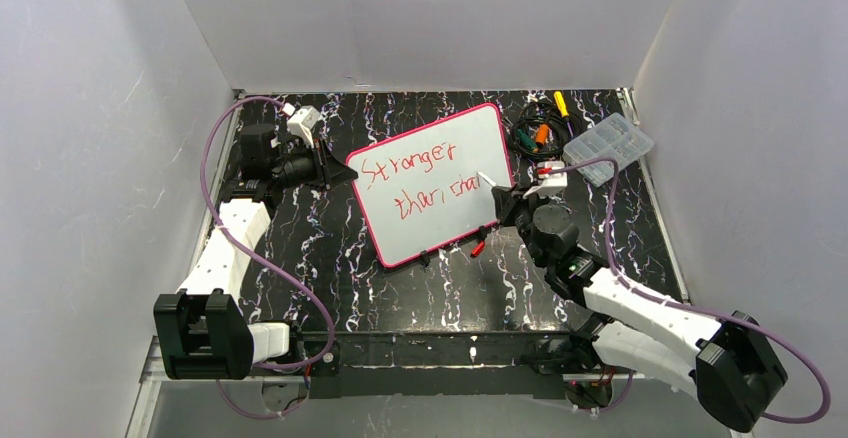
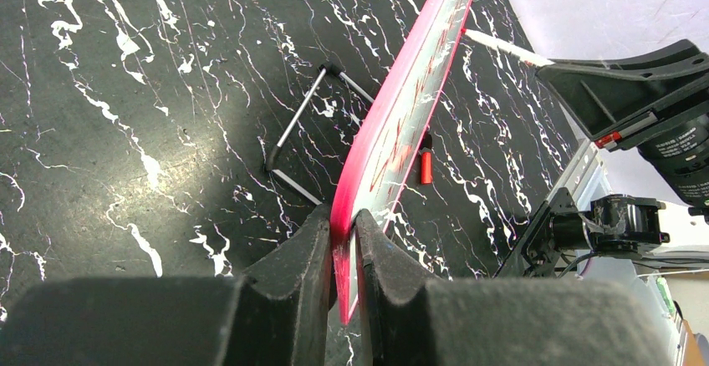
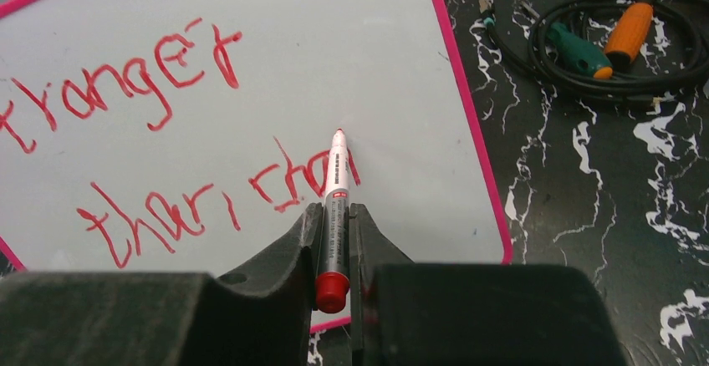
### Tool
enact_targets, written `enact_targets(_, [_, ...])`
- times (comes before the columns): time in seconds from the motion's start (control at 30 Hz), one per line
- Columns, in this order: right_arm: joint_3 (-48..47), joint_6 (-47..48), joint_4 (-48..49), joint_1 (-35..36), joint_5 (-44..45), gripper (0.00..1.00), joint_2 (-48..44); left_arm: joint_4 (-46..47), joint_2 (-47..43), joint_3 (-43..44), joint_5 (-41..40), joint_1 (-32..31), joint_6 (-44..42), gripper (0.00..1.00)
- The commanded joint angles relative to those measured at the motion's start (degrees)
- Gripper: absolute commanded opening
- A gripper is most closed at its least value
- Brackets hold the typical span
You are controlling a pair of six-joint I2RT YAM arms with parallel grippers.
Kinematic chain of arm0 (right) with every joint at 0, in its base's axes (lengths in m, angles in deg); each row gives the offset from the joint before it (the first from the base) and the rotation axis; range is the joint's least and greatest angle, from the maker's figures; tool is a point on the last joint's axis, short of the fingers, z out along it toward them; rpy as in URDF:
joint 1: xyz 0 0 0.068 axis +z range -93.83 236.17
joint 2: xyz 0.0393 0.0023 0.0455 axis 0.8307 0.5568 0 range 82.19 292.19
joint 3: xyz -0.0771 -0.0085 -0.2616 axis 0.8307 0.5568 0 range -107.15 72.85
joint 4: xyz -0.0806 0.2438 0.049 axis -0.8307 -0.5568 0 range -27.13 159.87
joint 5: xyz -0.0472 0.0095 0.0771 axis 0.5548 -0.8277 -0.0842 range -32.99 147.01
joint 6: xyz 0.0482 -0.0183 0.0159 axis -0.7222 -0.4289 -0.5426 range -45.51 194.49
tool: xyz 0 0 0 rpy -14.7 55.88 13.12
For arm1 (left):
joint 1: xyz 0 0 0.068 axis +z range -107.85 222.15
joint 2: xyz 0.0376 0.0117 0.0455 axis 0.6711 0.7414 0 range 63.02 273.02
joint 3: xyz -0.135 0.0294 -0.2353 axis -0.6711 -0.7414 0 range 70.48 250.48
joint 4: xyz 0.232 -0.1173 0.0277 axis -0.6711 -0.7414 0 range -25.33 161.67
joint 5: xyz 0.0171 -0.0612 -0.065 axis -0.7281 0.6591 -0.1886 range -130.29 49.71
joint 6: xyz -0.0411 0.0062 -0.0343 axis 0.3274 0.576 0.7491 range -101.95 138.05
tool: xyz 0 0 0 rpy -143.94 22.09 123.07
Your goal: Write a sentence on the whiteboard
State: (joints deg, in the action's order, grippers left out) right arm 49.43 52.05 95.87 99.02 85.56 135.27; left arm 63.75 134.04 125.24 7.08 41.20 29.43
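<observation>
The whiteboard (image 1: 432,186), white with a pink-red border, stands tilted on a wire stand at the table's middle. My left gripper (image 1: 345,172) is shut on its left edge; in the left wrist view my left gripper (image 2: 344,232) clamps the pink rim of the whiteboard (image 2: 418,90). The sentence (image 1: 420,180) in red reads "Stranger" above "than, sha". My right gripper (image 3: 336,216) is shut on a red marker (image 3: 337,190) whose tip touches the whiteboard (image 3: 368,57) at the end of the sentence's second line (image 3: 217,190). The marker (image 1: 488,180) also shows from above.
A red marker cap (image 1: 478,249) lies by the board's lower right corner. A coil of cables with orange and green handled tools (image 1: 538,134) lies at the back right, beside a clear plastic compartment box (image 1: 608,144). White walls enclose the table on three sides.
</observation>
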Motion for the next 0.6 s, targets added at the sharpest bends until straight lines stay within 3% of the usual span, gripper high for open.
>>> enact_targets(0.0, [-3.7,2.6,7.6,-0.1,1.0,0.01,1.9,-0.6,-1.0,-0.4,0.1,-0.4,-0.8,0.00])
enact_targets(0.57, [-1.8,1.9,5.3,-0.1,1.5,0.01,2.3,-0.6,-0.8,-0.3,0.2,-0.4,-0.8,0.00])
